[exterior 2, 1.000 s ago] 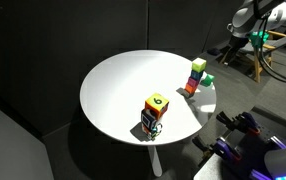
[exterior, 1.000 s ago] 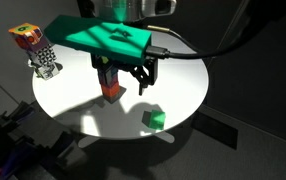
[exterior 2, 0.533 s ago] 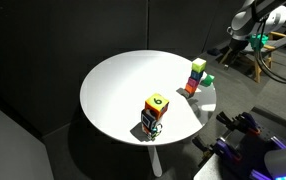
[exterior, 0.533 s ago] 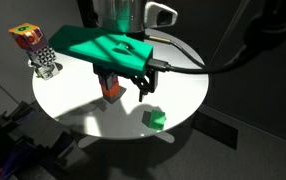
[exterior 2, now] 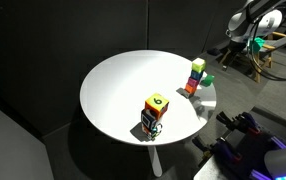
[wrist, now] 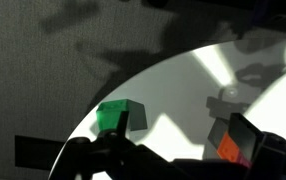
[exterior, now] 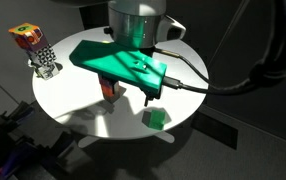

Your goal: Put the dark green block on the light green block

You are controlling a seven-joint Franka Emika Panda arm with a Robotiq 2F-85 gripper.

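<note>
Open gripper beside the block stack, dark green block loose on the table

The gripper (exterior: pixel 130 92) hung over the round white table (exterior 2: pixel 113 90) with its fingers spread apart and nothing between them. It was off to the side of a small stack whose bottom block was red-orange (exterior: pixel 109 91). In an exterior view the light green block (exterior 2: pixel 199 65) sat on top of that stack, close to the table's edge. The dark green block (exterior 2: pixel 207 79) lay on the tabletop just beside the stack and nearer the rim, untouched; the wrist view showed it (wrist: pixel 113 117) right by the table's edge. A colourful cube on a checkered base (exterior 2: pixel 155 110) stood at another part of the edge, well apart from the stack.
</note>
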